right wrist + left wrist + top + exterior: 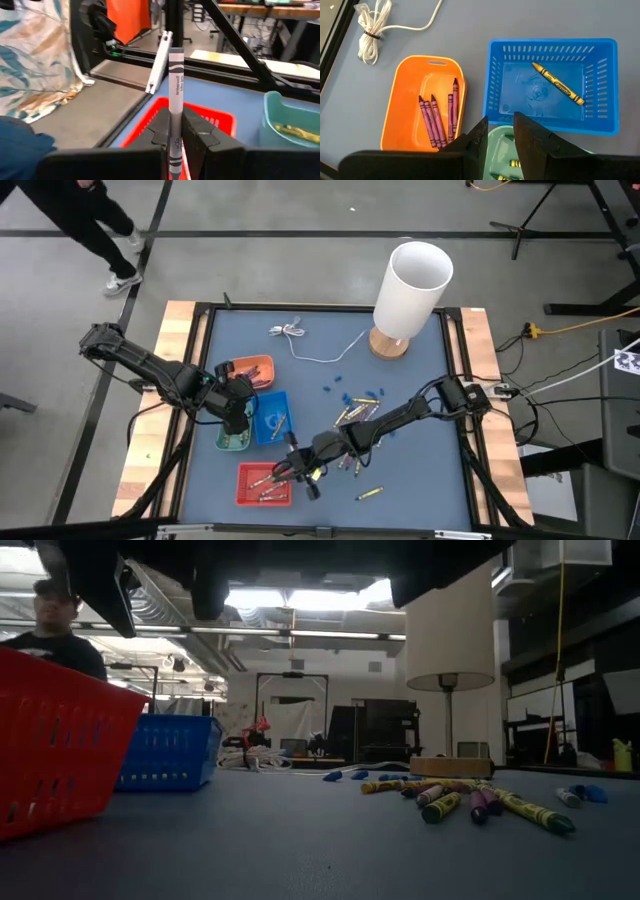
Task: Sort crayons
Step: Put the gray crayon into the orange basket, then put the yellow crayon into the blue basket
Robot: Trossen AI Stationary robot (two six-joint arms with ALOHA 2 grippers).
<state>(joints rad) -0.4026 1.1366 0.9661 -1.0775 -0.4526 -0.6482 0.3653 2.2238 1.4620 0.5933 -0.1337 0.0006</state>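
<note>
So the right gripper [176, 131] is pinched shut on a single gray-wrapped crayon [175, 85], which stands up out of the jaws, and the red basket [200, 116] sits just past the fingertips. From above, that gripper is at the basket's near edge rather than squarely over the middle. If I were running this drop, I'd carry the crayon a bit further in over the basket floor before letting go, get it low, and open only a little; a crayon sticking up like that could tip outward and roll off the rim if it's released too early or too high.

The left gripper [499, 136] hovers with its jaws parted and nothing between them, right above the teal tray [506, 162], with the blue basket [552, 80] just ahead of the tips and the orange tray [412, 95] off to one side of them.

Counts, as far as I can see:
- orange tray: five dark red crayons [439, 119]
- blue basket: one yellow crayon [558, 84]
- teal tray: at least a couple of yellow ones, mostly hidden by the fingers
- red basket: a few already in, too small to count
- loose pile [358, 416] on the mat: maybe a dozen, can't pin it exactly
- one stray yellow crayon [369, 493] lying apart from the pile
</note>
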